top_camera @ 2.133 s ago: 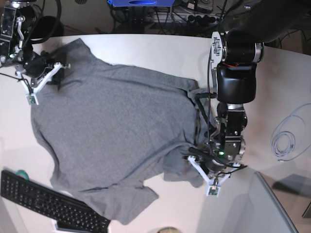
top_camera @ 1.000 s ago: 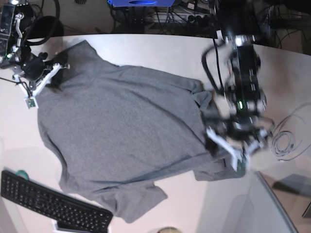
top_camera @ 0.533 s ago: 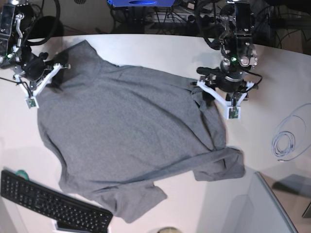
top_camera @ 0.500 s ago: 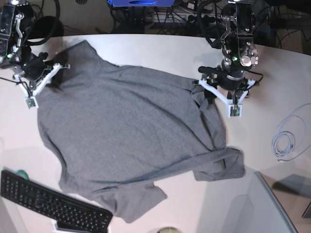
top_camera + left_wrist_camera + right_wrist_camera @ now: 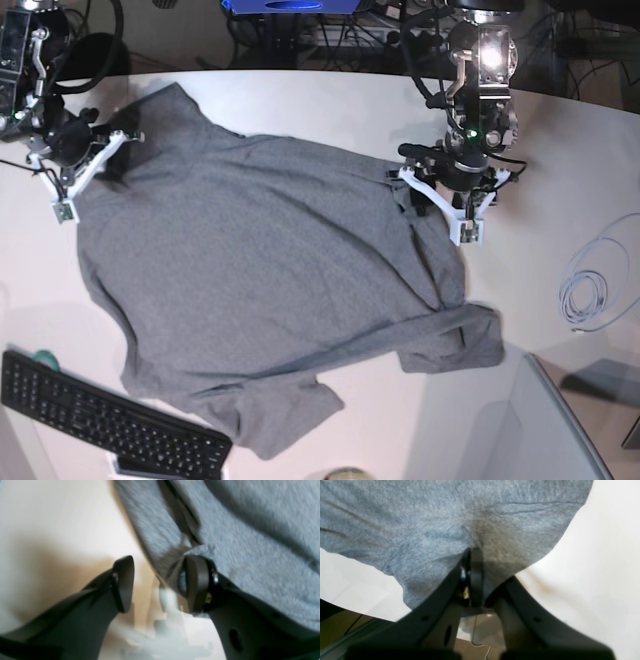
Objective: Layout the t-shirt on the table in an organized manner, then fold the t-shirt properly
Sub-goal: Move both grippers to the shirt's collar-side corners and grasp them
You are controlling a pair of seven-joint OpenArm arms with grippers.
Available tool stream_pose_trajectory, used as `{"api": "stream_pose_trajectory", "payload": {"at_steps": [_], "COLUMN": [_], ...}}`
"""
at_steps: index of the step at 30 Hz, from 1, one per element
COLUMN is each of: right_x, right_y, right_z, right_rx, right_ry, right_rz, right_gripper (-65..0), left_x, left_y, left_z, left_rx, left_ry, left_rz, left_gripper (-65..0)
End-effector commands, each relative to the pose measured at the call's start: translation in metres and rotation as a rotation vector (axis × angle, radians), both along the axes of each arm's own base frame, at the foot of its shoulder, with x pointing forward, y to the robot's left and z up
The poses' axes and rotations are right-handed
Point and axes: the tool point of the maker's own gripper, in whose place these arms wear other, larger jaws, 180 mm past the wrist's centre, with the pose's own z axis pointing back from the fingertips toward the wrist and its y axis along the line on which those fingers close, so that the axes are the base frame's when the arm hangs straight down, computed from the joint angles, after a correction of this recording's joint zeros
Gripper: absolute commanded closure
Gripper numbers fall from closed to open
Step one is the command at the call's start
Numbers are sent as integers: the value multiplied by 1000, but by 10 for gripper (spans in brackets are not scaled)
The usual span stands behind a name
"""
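The heather-grey t-shirt [image 5: 260,270] lies spread over the white table [image 5: 330,100], with one sleeve bunched at the right [image 5: 460,340]. My left gripper [image 5: 425,200] is at the shirt's right edge. In the left wrist view it [image 5: 160,585] is open, one finger [image 5: 196,587] against the shirt's [image 5: 250,542] folded edge and the other over bare table [image 5: 50,517]. My right gripper [image 5: 105,160] is at the far left corner. In the right wrist view it [image 5: 472,575] is shut on a pinch of the shirt [image 5: 445,517].
A black keyboard [image 5: 110,425] lies at the front left, just clear of the shirt. A coiled white cable [image 5: 585,295] lies at the right. A grey panel [image 5: 560,430] stands at the front right. Cables and gear crowd behind the table's far edge.
My left arm dragged the shirt's lower right part outward, let it go, and moved up to the shirt's upper right edge. The right gripper has kept its hold at the left corner.
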Motion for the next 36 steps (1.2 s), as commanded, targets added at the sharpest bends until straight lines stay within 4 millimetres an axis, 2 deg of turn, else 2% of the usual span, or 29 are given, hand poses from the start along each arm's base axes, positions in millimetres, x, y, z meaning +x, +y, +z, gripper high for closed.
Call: {"api": "stream_pose_trajectory", "payload": {"at_steps": [1, 4, 5, 9, 12, 14, 19, 22, 25, 28, 33, 34, 36], "right_x": [8, 8, 8, 8, 8, 9, 8, -3, -11, -16, -27, -30, -39], "right_y": [-4, -4, -4, -4, -4, -4, 2, 4, 14, 18, 24, 24, 15], "right_z": [8, 8, 8, 8, 8, 9, 9, 4, 0, -3, -9, -10, -14], "right_rx": [-4, -4, -4, -4, -4, -4, 9, 14, 37, 46, 69, 70, 60], "right_ry": [-38, -38, -38, -38, -38, -39, -40, -19, -7, 7, 30, 40, 90], "right_rz": [0, 0, 0, 0, 0, 0, -3, -4, -12, -17, -38, -41, -67], "right_gripper": [-2, -2, -2, -2, -2, -2, -2, -2, -2, -2, -23, -50, -152], "left_x": [11, 12, 13, 13, 3, -10, -55, -90, -118, -131, -135, -134, -133], "left_y": [2, 3, 5, 42, 73, 91, 128, 151, 161, 160, 158, 158, 159], "left_z": [12, 16, 18, 46, 69, 74, 60, 48, 27, 9, 3, 4, 5], "left_rx": [8, 9, 11, 47, 84, 111, 152, 149, 111, 68, 43, 43, 45], "left_ry": [-52, -63, -69, -141, -190, -191, -116, -75, -35, -26, -38, -41, -46], "left_rz": [-1, 2, 9, 103, 181, 223, 330, 444, 531, 561, 578, 578, 576], "left_gripper": [-230, 0, 0, 0, 0, 0, 0, 0, 0, 0, 0, 0, 0]}}
